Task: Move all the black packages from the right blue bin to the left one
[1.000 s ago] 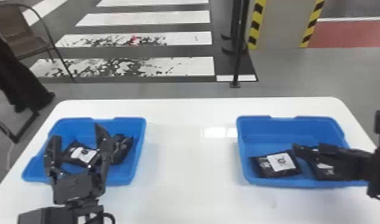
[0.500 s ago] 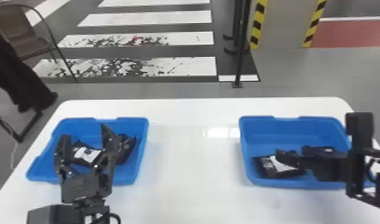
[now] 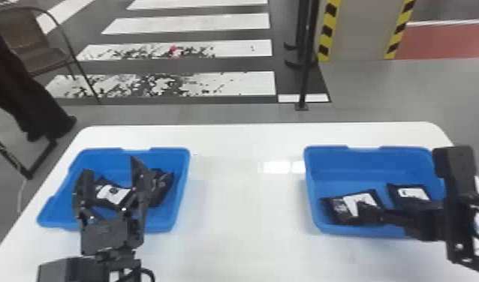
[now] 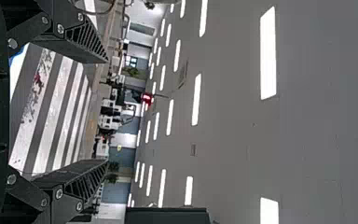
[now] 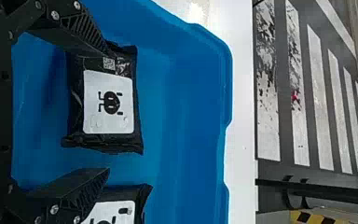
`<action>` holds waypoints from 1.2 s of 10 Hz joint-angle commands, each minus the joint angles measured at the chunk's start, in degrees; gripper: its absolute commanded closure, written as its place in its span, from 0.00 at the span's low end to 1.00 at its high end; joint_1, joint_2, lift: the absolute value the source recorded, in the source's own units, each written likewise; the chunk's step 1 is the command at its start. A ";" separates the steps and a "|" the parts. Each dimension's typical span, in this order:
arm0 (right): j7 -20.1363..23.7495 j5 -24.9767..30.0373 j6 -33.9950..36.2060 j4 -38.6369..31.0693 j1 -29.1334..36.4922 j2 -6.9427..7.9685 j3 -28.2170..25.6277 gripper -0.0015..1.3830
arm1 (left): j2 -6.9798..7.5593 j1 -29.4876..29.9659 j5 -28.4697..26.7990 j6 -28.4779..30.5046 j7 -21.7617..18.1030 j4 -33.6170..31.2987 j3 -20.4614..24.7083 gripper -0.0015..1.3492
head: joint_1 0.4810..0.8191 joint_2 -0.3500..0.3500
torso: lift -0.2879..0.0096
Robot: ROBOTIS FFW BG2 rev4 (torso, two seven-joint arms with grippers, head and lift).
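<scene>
- Chair (image 3: 47, 60) stands on the floor beyond the worktop's left end;
- left blue bin (image 3: 171, 154) sits on the left part of the worktop; two black packages lie in it; the labelled package (image 3: 113, 193) has its white label up; the darker package (image 3: 163, 189) is to its right, by the bin's right wall; a finger in front hides whether the two touch;
- left claw (image 3: 109, 165) shows over that bin in the head view, its two fingers spread wide; in the left wrist view the space between them is free, so it has hold of nothing;
- worktop (image 3: 242, 225), white, runs bare between the bins; a black post (image 3: 306, 67) stands on the floor behind it, with a striped column (image 3: 362, 30) to the post's right;
- right blue bin (image 3: 336, 161) holds two more black packages, side by side, white labels up: the inner package (image 3: 340, 210) and the outer package (image 3: 411, 191);
- right claw (image 3: 383, 208) is at that bin, fingers well apart and gripping nothing; in the right wrist view the inner package lies mostly between them, one fingertip overlapping its corner; whether they touch, I cannot tell.
</scene>
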 commanded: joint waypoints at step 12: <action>0.80 -7.00 -4.08 12.53 -6.82 -0.52 4.28 0.85 | -0.08 0.46 1.87 0.28 -1.14 0.00 -0.67 0.23 | 0.63 0.69 | 0.45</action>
